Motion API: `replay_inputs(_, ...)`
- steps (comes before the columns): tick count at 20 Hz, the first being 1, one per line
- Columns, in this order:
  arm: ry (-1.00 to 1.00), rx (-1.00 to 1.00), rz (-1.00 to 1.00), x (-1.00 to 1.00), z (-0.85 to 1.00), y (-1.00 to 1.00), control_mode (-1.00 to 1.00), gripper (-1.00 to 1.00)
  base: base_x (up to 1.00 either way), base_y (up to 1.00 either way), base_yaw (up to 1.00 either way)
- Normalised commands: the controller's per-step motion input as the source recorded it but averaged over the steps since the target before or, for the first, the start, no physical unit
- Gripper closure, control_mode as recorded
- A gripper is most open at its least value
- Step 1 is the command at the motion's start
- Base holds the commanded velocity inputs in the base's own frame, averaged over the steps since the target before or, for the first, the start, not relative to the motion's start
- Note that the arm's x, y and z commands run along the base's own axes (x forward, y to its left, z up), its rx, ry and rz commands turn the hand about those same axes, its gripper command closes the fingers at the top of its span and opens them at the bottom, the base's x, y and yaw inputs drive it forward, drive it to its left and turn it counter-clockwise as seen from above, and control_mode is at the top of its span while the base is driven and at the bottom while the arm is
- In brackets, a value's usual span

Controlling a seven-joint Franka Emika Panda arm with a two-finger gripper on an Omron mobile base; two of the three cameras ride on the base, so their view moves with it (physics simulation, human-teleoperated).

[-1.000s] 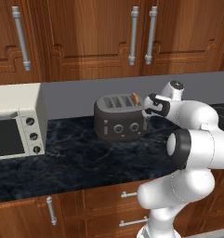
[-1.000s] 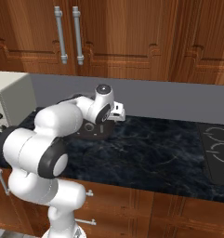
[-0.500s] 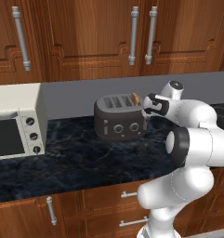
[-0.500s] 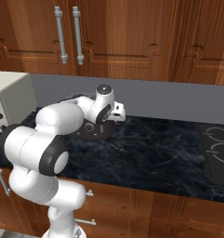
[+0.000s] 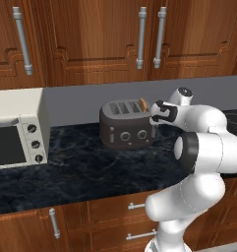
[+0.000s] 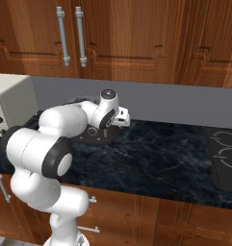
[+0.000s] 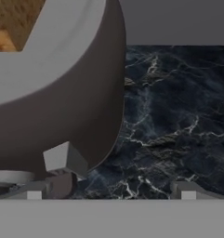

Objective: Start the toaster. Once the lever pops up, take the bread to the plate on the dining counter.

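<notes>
Reaching toward the right end of the toaster, the hand has its two fingers spread wide and grips nothing. In the hand view, one fingertip sits against the toaster's rounded dark end wall, close to a small grey block that may be the lever; whether it touches that block cannot be told. The other fingertip stands apart over bare counter.

The toaster is a dark grey rounded box with a slotted grey top and two round knobs on its front. It stands upright on the black marbled counter, near the grey back wall. The bread, a tan-brown slice, stands in the slot nearest the hand, its upper edge rising just above the toaster's top. A patch of the same brown surface appears at the upper left of the hand view.

Well to the left of the toaster stands a cream-white toaster oven with a glass door and three knobs. Wood-brown cabinets with long steel handles hang above the counter. In the right base view, a dark cooktop lies at the counter's far right, well apart from the arm.
</notes>
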Motion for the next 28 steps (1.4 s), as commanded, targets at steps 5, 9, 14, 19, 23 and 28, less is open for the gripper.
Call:
replay_inputs(5,0.0,0.0,0.0,0.02,-0.11,0.0,-1.0,-1.0,0.0,0.0,0.0)
replay_inputs(9,0.0,0.0,0.0,0.0,-0.18,0.0,-1.0,-1.0,0.0,0.0,0.0)
replay_inputs(14,0.0,0.0,0.0,0.0,-0.17,0.0,-1.0,-1.0,0.0,0.0,0.0)
replay_inputs(19,0.0,0.0,0.0,0.0,-0.16,0.0,-1.0,-1.0,0.0,0.0,0.0)
replay_inputs(23,0.0,0.0,0.0,0.0,-0.17,0.0,-1.0,-1.0,0.0,0.0,0.0)
replay_inputs(28,0.0,0.0,0.0,0.0,-0.2,0.0,-1.0,-1.0,0.0,0.0,0.0)
